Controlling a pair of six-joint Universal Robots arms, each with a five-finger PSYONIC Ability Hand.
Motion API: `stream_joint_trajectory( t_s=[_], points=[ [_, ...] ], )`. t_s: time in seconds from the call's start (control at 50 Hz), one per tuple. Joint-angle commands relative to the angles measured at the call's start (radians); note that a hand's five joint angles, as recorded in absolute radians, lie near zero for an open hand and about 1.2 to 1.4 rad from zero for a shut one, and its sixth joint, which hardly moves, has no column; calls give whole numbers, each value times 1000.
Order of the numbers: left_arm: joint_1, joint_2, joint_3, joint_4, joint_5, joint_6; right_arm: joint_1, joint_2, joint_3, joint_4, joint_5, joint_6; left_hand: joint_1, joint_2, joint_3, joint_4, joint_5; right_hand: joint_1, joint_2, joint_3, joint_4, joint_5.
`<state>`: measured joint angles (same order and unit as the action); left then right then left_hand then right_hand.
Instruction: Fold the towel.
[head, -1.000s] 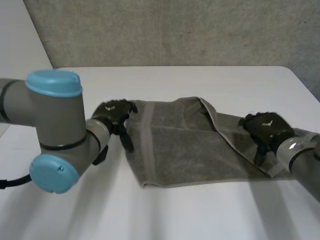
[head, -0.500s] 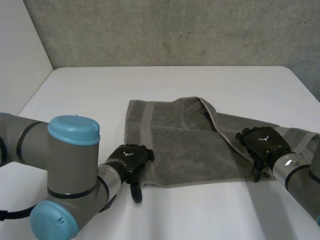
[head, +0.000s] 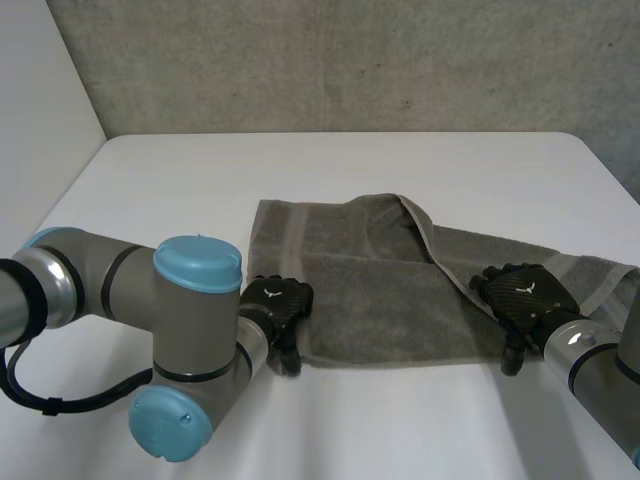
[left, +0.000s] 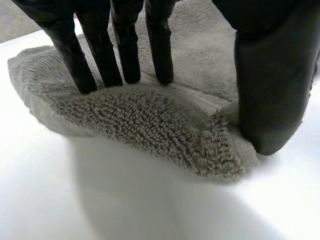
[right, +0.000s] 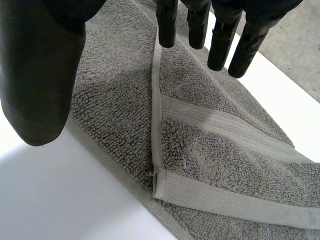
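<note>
The grey towel (head: 370, 290) lies on the white table (head: 400, 420), its right part folded over at a slant. My left hand (head: 278, 303) is at the towel's near left corner. In the left wrist view the fingers (left: 125, 50) are planted on the towel (left: 150, 130) and the thumb (left: 272, 90) pushes against the corner, so the cloth humps up, pinched between them. My right hand (head: 525, 293) hovers over the towel's near right edge. Its fingers (right: 220, 40) are straight and the thumb (right: 40, 75) stands apart, above the towel (right: 210, 150) and a folded-over corner (right: 160, 182).
A rough grey wall (head: 350, 60) runs behind the table. The left arm's big joints (head: 190, 340) sit low over the table just left of the towel. Bare white table surrounds the towel.
My left hand has travelled from the towel's far left edge down to its near left corner and closed on the cloth. My right hand has shifted slightly nearer along the towel's right part.
</note>
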<state>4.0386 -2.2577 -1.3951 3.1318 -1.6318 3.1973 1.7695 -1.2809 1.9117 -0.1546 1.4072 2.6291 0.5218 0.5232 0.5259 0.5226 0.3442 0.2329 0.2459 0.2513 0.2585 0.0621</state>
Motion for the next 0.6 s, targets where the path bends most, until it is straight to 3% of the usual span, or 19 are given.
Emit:
stream_joint_trajectory(
  t_s=[0.02,0.08,0.36,0.4,0.6],
  points=[
    [2,10,8,8,-54,1,-4,0,0,0,4,3,220,219,216,219,223,-58,-71,-77,-84,-62],
    [16,52,19,33,-97,4,-4,-2,-3,0,7,9,328,327,324,328,331,-58,-71,-77,-84,-62],
    [117,107,21,50,-94,0,-4,-3,-6,1,10,11,640,639,636,639,643,-58,-71,-77,-84,-62],
    [155,125,19,50,-89,-2,-4,-5,-5,1,10,12,873,872,869,872,876,-58,-71,-77,-84,-62],
    [200,185,22,47,-28,-11,-4,-12,6,-2,6,14,874,873,870,874,878,34,21,16,8,30]
  ],
)
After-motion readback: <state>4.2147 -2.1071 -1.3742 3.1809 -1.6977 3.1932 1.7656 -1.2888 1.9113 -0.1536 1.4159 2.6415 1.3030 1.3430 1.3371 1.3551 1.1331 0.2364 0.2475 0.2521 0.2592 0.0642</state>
